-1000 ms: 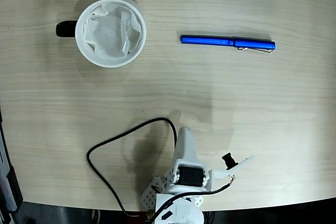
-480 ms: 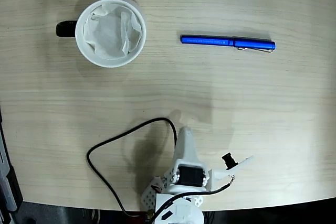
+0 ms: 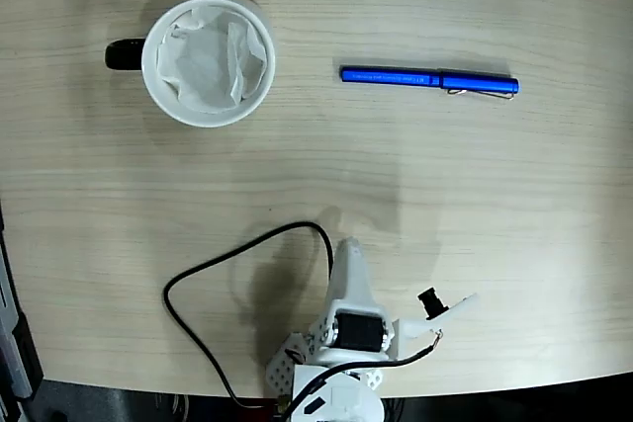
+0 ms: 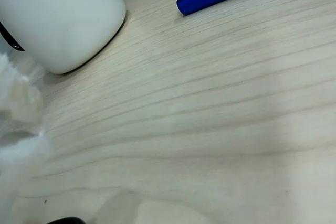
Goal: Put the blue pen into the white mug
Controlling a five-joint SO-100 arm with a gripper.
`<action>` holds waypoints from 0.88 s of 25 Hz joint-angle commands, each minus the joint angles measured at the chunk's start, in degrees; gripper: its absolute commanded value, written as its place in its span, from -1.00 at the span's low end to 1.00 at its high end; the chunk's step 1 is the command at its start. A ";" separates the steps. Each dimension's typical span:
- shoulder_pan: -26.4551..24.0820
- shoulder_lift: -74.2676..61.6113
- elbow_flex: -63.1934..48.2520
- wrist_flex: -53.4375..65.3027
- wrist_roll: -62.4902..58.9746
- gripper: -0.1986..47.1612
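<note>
Still folded at the surface's [image 3: 554, 244] edge, the hand [image 3: 346, 254], grip unreadable, should approach the pen [image 3: 428, 79] mid-barrel, crosswise, before the mug [image 3: 209, 60].

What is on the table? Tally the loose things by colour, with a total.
Blue: 1, the blue pen
White: 1, the white mug, with a black handle and white paper inside
Black: 1, the cable
Total: 3

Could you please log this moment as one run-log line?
phase: not started | blue pen: flat on table, right of white mug | gripper: near base, holding nothing
</note>
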 commanded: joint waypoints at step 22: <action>7.21 -37.97 -33.13 -3.43 -2.55 -0.97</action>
